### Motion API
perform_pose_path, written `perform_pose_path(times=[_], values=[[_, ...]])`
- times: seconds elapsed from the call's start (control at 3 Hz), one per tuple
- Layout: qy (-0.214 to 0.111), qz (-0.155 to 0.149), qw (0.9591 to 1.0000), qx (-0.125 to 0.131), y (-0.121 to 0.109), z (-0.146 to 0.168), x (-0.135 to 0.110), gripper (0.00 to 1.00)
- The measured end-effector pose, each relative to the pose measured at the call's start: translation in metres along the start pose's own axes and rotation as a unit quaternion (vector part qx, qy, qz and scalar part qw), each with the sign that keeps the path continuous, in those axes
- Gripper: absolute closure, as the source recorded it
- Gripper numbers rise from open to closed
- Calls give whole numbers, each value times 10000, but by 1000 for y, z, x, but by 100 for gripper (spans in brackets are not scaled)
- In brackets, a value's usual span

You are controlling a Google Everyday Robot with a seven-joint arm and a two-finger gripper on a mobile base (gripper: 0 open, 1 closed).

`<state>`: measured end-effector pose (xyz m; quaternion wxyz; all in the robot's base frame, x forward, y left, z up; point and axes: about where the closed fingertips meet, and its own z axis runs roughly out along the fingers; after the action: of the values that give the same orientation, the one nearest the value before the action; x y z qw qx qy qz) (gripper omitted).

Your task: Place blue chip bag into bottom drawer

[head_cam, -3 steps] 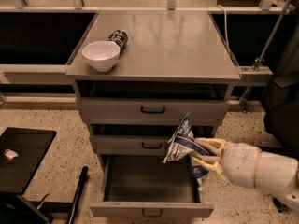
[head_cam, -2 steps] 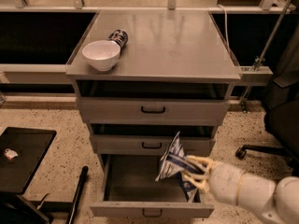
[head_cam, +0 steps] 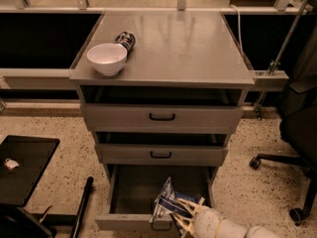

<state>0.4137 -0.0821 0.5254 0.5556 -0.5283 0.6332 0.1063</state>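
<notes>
Cream two-finger gripper [head_cam: 182, 216], jaws closed on the crumpled dark-blue foil chip bag [head_cam: 166, 202], has descended from middle-drawer height. The bag now is held low in front of the open grey bottom drawer [head_cam: 130, 223], below the worktop's [head_cam: 198, 53] front edge. Lifting it back up over the drawer seems next.

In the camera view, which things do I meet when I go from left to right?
White bowl → dark can → blue chip bag, held by the gripper at the open bottom drawer → office chair.
</notes>
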Motion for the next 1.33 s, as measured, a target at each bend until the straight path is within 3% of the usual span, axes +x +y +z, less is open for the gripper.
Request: perform_pose_path(times=[0.33, 0.67, 1.33], values=[[119, 254, 9993, 227, 4, 12, 21, 100], [165, 257, 9988, 391, -7, 11, 30, 100], [342, -78, 9955, 876, -72, 36, 73, 100]])
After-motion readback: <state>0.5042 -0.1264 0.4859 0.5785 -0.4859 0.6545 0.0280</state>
